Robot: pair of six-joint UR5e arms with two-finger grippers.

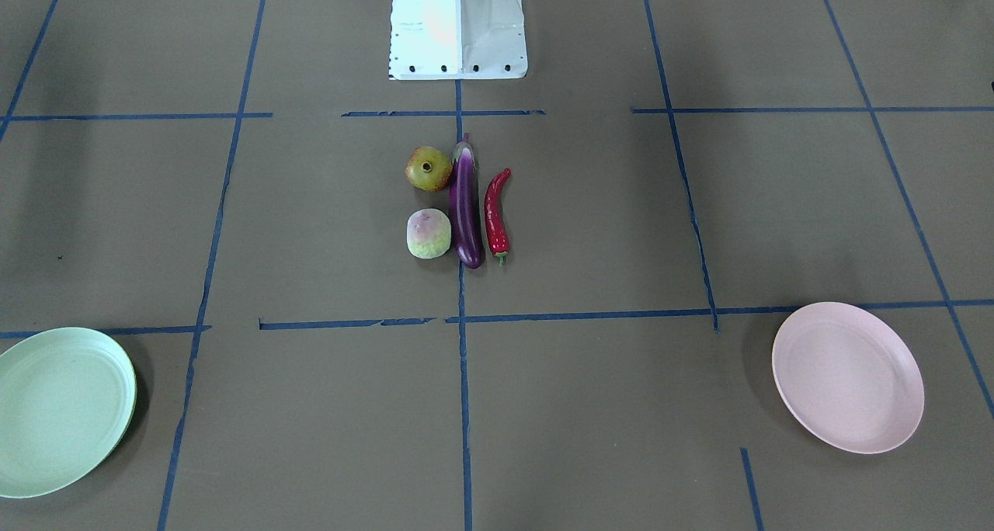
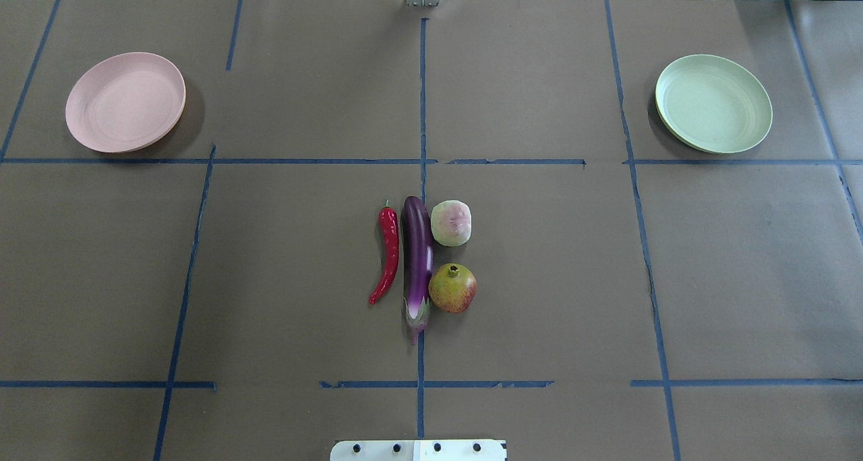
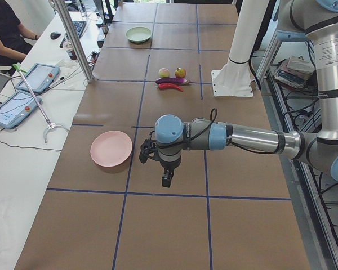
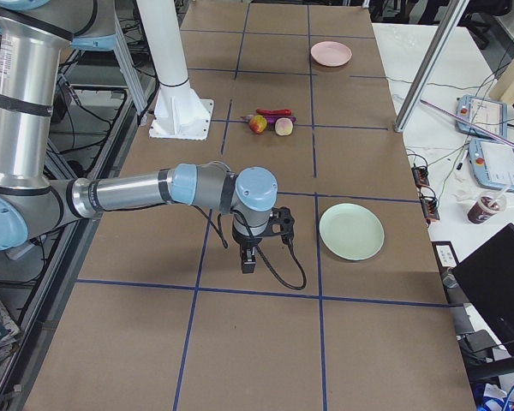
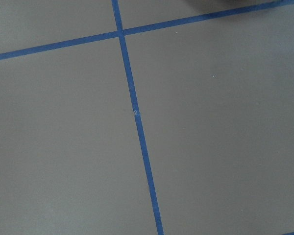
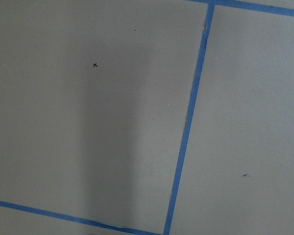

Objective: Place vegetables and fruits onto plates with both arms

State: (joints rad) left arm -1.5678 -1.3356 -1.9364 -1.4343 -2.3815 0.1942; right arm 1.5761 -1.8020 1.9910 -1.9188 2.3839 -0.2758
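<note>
The purple eggplant [image 2: 418,259] lies at the table's middle, with the red chili [image 2: 388,252] on its left. The pale green-pink fruit [image 2: 450,223] and the pomegranate-like fruit [image 2: 452,288] sit on its right. The pink plate [image 2: 125,102] is far left and the mint green plate [image 2: 713,103] far right; both hold nothing. My left gripper [image 3: 166,180] hangs over the table near the pink plate [image 3: 111,148]. My right gripper [image 4: 248,261] hangs near the green plate [image 4: 351,231]. Both show only in the side views, so I cannot tell if they are open or shut.
Blue tape lines [image 2: 422,110] divide the brown table cover into squares. The white robot base [image 1: 458,26] stands at the table's near edge. Both wrist views show only table cover and tape. An operator [image 3: 3,28] sits by tablets on a side table.
</note>
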